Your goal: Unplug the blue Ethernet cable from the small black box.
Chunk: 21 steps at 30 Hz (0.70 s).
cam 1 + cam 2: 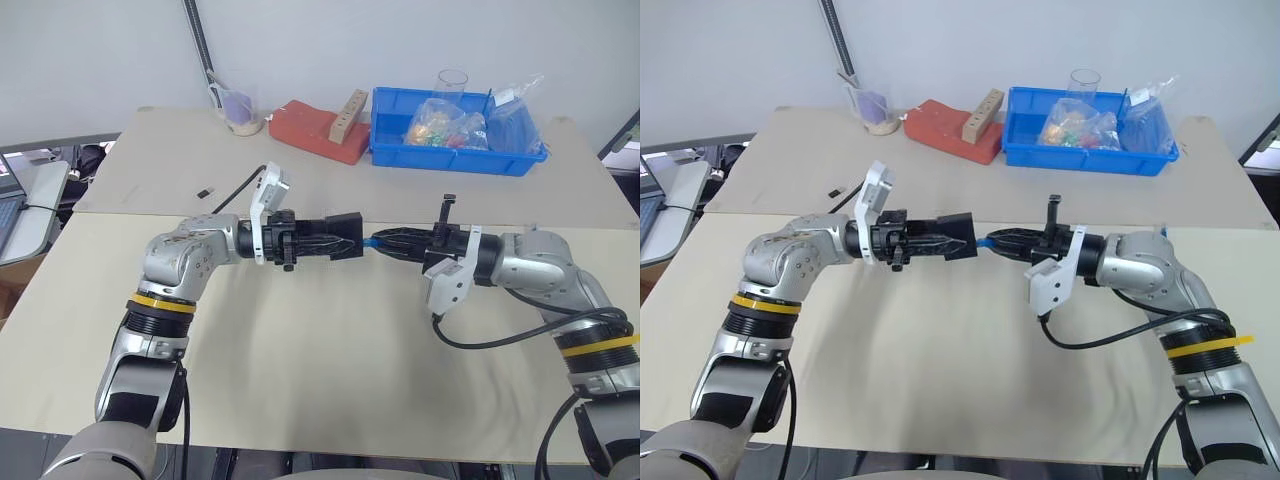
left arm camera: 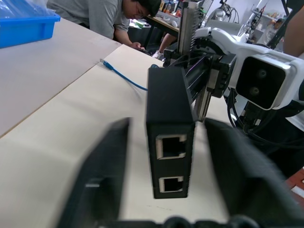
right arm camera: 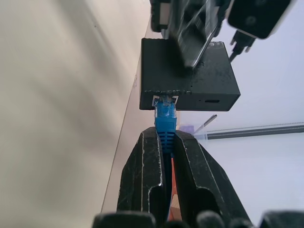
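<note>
Right in the unplugging step, judging by how things sit. Holding the small black box [image 2: 168, 102] up in the air over the middle of the surface [image 1: 330, 380] with the left gripper [image 1: 335, 243], still closing on the box's sides. Pinching the blue boot of the blue Ethernet cable [image 3: 165, 121] with the right gripper [image 3: 165, 142], closed all the way on it, just beside the box. Plug not yet out: clear tip sitting inside the port on the box's side. Rest of the blue cord trailing down onto the surface toward its right edge.

Next, probably: keep the box steady on the left and pull the plug straight out toward the right edge, in line with the port. May need a squeeze on the little clip first; cannot tell whether the clip is pressed. No twisting, or the plug may jam or the box may slip.

Lots of open room for that. Bare surface below and along the near edge. Far edge busy: blue bin [image 1: 455, 150] at the far right corner, red block [image 1: 320, 130] and cup [image 1: 240, 108] beside it, all well apart from both grippers. Tiny black piece [image 1: 205, 190] near the left side, also well away. Best to pull sideways, not toward the far edge.
</note>
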Motion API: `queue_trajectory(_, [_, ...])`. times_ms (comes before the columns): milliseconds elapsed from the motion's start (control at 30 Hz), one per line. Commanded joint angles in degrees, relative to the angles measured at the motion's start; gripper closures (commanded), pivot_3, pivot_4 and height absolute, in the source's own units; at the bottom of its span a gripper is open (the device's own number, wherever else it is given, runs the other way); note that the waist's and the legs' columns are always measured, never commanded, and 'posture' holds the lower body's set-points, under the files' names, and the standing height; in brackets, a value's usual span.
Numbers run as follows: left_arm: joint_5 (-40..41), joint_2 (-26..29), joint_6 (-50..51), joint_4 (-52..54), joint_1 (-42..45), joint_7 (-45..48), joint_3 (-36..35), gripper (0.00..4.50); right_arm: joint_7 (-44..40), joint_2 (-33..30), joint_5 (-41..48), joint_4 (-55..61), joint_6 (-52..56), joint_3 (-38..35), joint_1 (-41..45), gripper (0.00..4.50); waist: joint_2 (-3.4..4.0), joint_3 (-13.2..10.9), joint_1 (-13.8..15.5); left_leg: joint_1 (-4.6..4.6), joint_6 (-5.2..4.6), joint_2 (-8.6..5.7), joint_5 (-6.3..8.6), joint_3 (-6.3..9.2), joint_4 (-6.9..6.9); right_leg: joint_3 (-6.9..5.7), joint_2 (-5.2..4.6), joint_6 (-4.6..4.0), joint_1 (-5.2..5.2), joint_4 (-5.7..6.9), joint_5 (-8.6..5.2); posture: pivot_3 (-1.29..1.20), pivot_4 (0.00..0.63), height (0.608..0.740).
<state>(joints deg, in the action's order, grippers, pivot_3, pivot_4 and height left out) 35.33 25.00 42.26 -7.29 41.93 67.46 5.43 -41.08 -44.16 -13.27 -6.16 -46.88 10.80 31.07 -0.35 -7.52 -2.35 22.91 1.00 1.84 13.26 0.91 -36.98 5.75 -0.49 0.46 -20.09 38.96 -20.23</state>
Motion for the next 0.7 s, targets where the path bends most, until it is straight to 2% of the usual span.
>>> queue_trajectory(33, [0.07, 0.14, -1.09, 0.68, 0.52, 0.77, -0.67, 3.96, -0.51, -0.22, 2.31, 2.73, 0.31, -0.28, 1.81, 4.5, 0.0, 0.0, 0.01, -0.01, 0.0, 0.0, 0.0, 0.0, 0.0, 0.0, 0.0, 0.0, 0.0, 0.0, 0.0, 0.0, 0.15, 0.74])
queue_trajectory(67, [-0.1, 0.12, -1.22, 0.7, 0.58, 0.8, -0.58, 3.95, -1.23, -0.31, 3.01, 2.93, 0.92, 0.0, 1.9, 4.5, 0.0, 0.0, 0.0, 0.0, 0.0, 0.0, 0.0, 0.0, 0.0, 0.0, 0.0, 0.0, 0.0, 0.0, 0.0, 0.0, 0.15, 0.74])
queue_trajectory(133, [-0.9, 0.45, -1.89, 1.1, 0.62, 1.36, 0.16, 3.95, -5.76, -1.29, 7.08, 4.11, 4.74, 1.57, 1.52, 3.48, 0.0, 0.0, -0.02, -0.01, -0.01, 0.0, 0.0, 0.0, 0.0, 0.0, 0.0, 0.0, 0.0, 0.0, 0.0, 0.0, 0.15, 0.74])
queue_trajectory(200, [-1.89, 0.92, -3.06, 1.49, 0.63, 2.54, 0.98, 3.95, -12.72, -2.94, 14.29, 7.58, 13.95, 3.13, 0.29, 2.8, 0.0, 0.0, -0.01, 0.0, -0.01, 0.0, 0.0, 0.0, 0.0, 0.0, 0.01, 0.0, 0.0, -0.01, 0.0, 0.0, 0.15, 0.74])
queue_trajectory(300, [-3.56, 1.66, -5.7, 1.25, 0.6, 4.67, 2.05, 3.95, -18.72, -5.05, 26.24, 15.59, 33.73, 2.74, -0.42, 1.75, 0.01, 0.0, 0.12, 0.04, -0.02, 0.01, -0.01, 0.03, 0.0, -0.02, 0.0, -0.01, 0.02, 0.03, 0.0, 0.0, 0.15, 0.74])
queue_trajectory(433, [-5.86, 2.35, -9.97, 0.62, 0.27, 7.41, 3.47, 3.95, -19.29, -6.9, 40.89, 23.39, 60.95, 0.08, 1.09, 0.39, 0.01, 0.01, 0.23, 0.06, -0.05, 0.03, -0.03, 0.13, 0.0, -0.06, 0.0, -0.01, 0.03, 0.04, 0.01, 0.0, 0.15, 0.74])
queue_trajectory(567, [-6.53, 2.2, -12.12, 0.73, 0.08, 9.19, 3.94, 3.95, -16.84, -6.64, 54.62, 24.17, 84.06, -3.39, 4.01, 0.39, 0.01, 0.0, 0.3, 0.13, -0.07, 0.02, -0.03, 0.21, 0.0, -0.08, -0.02, -0.01, 0.03, 0.0, 0.01, 0.0, 0.15, 0.74])
queue_trajectory(667, [-6.72, 2.12, -13.34, 0.75, -0.06, 9.97, 4.14, 3.95, -14.68, -5.52, 58.95, 24.37, 93.11, -4.85, 4.97, 0.39, 0.01, 0.0, 0.43, 0.18, -0.09, -0.01, -0.03, 0.31, 0.0, -0.14, -0.01, -0.01, 0.02, -0.06, 0.01, 0.0, 0.15, 0.74])
queue_trajectory(700, [-6.68, 2.13, -13.48, 0.81, -0.1, 10.21, 4.15, 3.95, -14.8, -5.45, 58.99, 24.5, 94.23, -4.83, 5.1, 0.63, 0.01, 0.0, 0.46, 0.2, -0.09, -0.01, -0.03, 0.32, 0.0, -0.15, 0.0, -0.01, 0.01, -0.06, 0.01, 0.0, 0.15, 0.74])
